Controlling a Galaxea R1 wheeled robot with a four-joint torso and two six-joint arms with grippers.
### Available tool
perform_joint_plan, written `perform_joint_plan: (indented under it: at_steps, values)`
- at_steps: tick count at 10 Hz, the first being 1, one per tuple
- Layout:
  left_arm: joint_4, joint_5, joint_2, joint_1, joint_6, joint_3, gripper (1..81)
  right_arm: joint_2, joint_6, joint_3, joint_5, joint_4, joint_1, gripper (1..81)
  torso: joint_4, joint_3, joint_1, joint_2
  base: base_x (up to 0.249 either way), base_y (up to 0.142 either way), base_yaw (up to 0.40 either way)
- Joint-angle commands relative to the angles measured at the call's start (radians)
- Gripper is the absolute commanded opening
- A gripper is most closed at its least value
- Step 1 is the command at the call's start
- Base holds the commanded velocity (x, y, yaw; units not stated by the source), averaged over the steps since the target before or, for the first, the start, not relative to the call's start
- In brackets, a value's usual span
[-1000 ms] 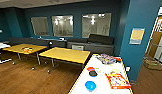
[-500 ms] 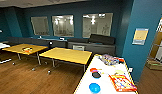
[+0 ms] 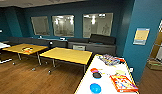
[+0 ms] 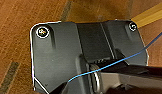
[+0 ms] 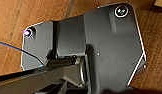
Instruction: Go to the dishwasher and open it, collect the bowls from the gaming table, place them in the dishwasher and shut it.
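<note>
End effector states cannot be told for either arm: both wrist views look down past the robot's own dark plate onto the wooden floor (image 4: 19, 30), so the arms evidently hang low, clear of any table.

Gaming table (image 3: 107, 86) (white top, long and narrow) lies ahead of and above the lowered arms, at the head view's lower right. Three bowls rest on it, well beyond either end effector's reach as judged from the head view: blue bowl (image 3: 95, 88) nearest the robot, black bowl (image 3: 97, 75) farther along, orange-red bowl (image 3: 94, 70) just behind and apparently touching the black one. Board-game boxes (image 3: 123, 83) lie beside them.

Handling, as a judgement: the bowls look small, rigid and light, probably smooth-walled and so liable to slip; a pinch across the rim, one finger inside and one outside, seems the soundest hold. Material cannot be told, so treat them as breakable.

Writing: a poster (image 3: 141, 36) hangs on the blue wall and the boxes carry print, but nothing is legible.

Yellow-topped tables (image 3: 68, 55) stand to the left.
</note>
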Motion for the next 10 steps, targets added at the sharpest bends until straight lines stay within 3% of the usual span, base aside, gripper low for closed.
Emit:
perform_joint_plan:
  at_steps: [1, 6, 10]
  values:
    - [-0.005, 0.043, -0.005, -0.047, 0.006, 0.000, 81.1, 0.008, -0.003, 0.004, -0.049, -0.003, 0.051, 81.1, 0.000, 0.000, 0.000, 0.000, 0.000, 0.000, 0.000]
    - [0.004, 0.045, -0.003, -0.047, 0.007, -0.002, 81.1, 0.008, -0.003, 0.004, -0.049, -0.003, 0.052, 81.1, 0.000, 0.000, 0.000, 0.000, 0.000, 0.000, 0.000]
    - [0.003, 0.048, -0.007, -0.047, 0.007, -0.003, 81.1, 0.008, -0.003, 0.002, -0.049, -0.003, 0.051, 81.1, 0.000, 0.000, 0.000, 0.000, 0.000, 0.000, -0.252]
